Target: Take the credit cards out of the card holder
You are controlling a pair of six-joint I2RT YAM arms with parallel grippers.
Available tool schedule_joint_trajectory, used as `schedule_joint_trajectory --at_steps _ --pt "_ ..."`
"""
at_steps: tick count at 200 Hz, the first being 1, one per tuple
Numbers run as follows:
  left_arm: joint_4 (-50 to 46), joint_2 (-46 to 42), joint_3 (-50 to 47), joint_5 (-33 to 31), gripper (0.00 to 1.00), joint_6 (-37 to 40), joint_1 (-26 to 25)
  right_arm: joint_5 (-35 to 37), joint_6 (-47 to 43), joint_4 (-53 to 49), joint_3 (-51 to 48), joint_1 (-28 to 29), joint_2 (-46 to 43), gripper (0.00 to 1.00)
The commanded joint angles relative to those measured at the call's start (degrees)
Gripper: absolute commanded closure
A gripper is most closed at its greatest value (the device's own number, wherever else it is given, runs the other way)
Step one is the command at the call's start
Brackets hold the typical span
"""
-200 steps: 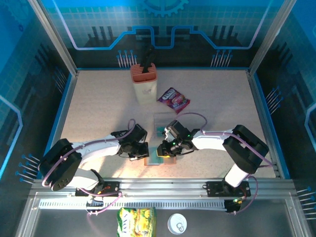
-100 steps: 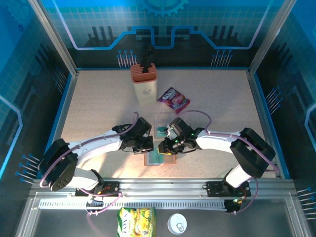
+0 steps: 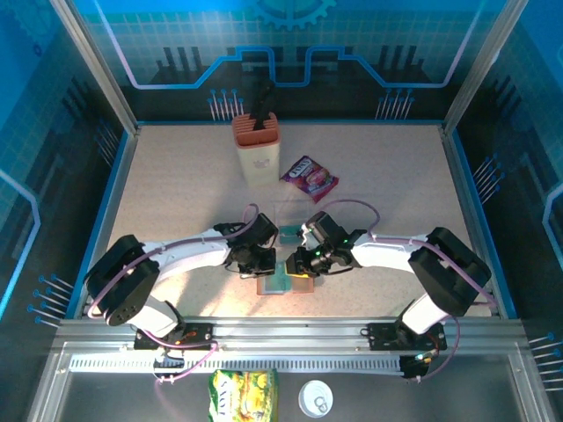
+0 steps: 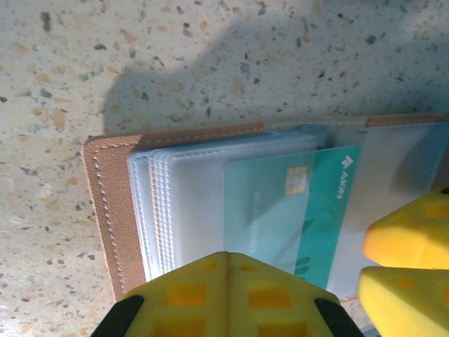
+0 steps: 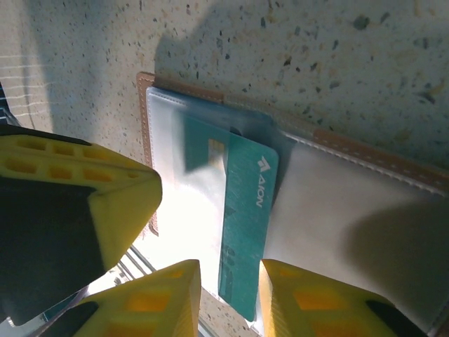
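- One card holder lies open and flat on the speckled table, between the two gripper tips.
- One credit card shows in it: teal, thin, rectangular, with a chip and white lettering. It is partly slid out of a sleeve.
- Several clear, grey-blue sleeves are stacked inside the holder. I cannot count them exactly.
- The holder's cover is salmon-brown and leather-like, with pale stitching along its edge.
- Beyond the holder lies one purple snack packet; further beyond stands one beige container with an orange top.
- The left gripper has its yellow fingers pressed together with nothing between them. Its tips are over the holder's edge at the sleeves.
- The right gripper has its jaws partly apart, with the card's free end lying in the gap. I cannot tell whether the pads touch it.
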Motion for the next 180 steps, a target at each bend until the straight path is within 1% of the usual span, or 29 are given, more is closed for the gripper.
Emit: schedule_joint_trajectory --at_steps 1,74,139,159,180 --pt "-2.6 1.3 0.5 -2.3 1.0 0.6 -1.0 -1.7 0.5 1.7 -1.0 -0.7 1.4 0.72" --pt "-2.3 2.3 -0.9 -2.9 1.0 -0.3 -0.9 -4.7 2.8 9.1 -3.7 -1.4 4.1 0.73" --pt "-3.6 1.6 -1.3 -3.6 1.0 -0.5 -1.0 -6.9 6.0 14.9 -5.2 -1.4 5.1 0.78" --pt "-3.7 1.1 -1.6 -3.9 1.0 -0.6 -1.0 -7.1 6.4 15.0 -5.3 -1.4 4.1 0.79" --pt "-3.9 0.6 -1.7 -4.2 1.0 -0.9 -1.0 -6.4 5.7 12.3 -4.8 -1.4 2.0 0.8"
